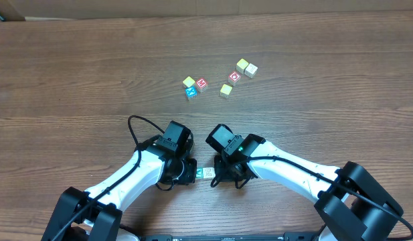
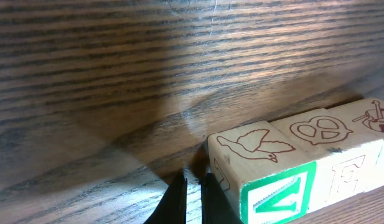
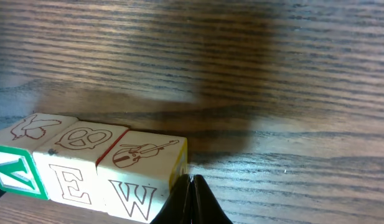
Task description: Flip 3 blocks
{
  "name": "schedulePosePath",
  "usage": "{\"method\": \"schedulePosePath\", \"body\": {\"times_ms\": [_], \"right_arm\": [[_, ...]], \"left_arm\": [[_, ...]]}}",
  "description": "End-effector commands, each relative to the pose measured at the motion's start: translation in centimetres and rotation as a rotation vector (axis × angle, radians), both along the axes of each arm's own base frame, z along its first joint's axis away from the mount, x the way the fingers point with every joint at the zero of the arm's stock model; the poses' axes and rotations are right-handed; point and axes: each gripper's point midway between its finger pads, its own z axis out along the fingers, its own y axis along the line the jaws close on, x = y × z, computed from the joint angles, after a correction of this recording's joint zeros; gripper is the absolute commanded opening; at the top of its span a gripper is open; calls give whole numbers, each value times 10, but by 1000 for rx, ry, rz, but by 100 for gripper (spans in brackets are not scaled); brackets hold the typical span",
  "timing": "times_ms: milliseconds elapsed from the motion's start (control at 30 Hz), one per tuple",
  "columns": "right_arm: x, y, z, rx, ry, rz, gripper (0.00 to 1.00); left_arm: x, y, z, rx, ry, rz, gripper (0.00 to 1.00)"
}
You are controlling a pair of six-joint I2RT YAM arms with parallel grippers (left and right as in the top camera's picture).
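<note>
Three blocks stand in a touching row near the table's front edge, seen small between the two wrists (image 1: 206,174). In the left wrist view the green-faced V block (image 2: 254,152) with a goose on top is nearest, then the pretzel block (image 2: 319,127) and the violin block (image 2: 375,115). My left gripper (image 2: 193,186) is shut and empty, its tips just left of the V block. In the right wrist view the row reads V (image 3: 17,171), E (image 3: 76,162), W (image 3: 142,174). My right gripper (image 3: 193,183) is shut and empty, its tips at the W block's right side.
Further back on the table lie several other cubes: a yellow-topped one (image 1: 189,82), a blue one (image 1: 191,93) and a red one (image 1: 201,84) together, then a red one (image 1: 235,76) and yellow-topped ones (image 1: 225,90) (image 1: 241,65) to the right.
</note>
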Motion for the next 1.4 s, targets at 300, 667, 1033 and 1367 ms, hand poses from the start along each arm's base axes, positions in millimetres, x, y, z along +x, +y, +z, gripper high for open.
{"method": "schedulePosePath", "body": {"times_ms": [300, 667, 1033, 1367], "right_arm": [[1, 12, 5, 56, -28, 101, 4], [-2, 16, 6, 77, -13, 111, 4], [-8, 20, 8, 105, 20, 104, 4], [-11, 22, 9, 117, 37, 103, 4]], "left_arm": [[-11, -22, 1, -58, 10, -84, 4], [-8, -22, 1, -56, 30, 19, 4], [0, -27, 3, -76, 4, 42, 4], [3, -25, 2, -66, -6, 61, 4]]}}
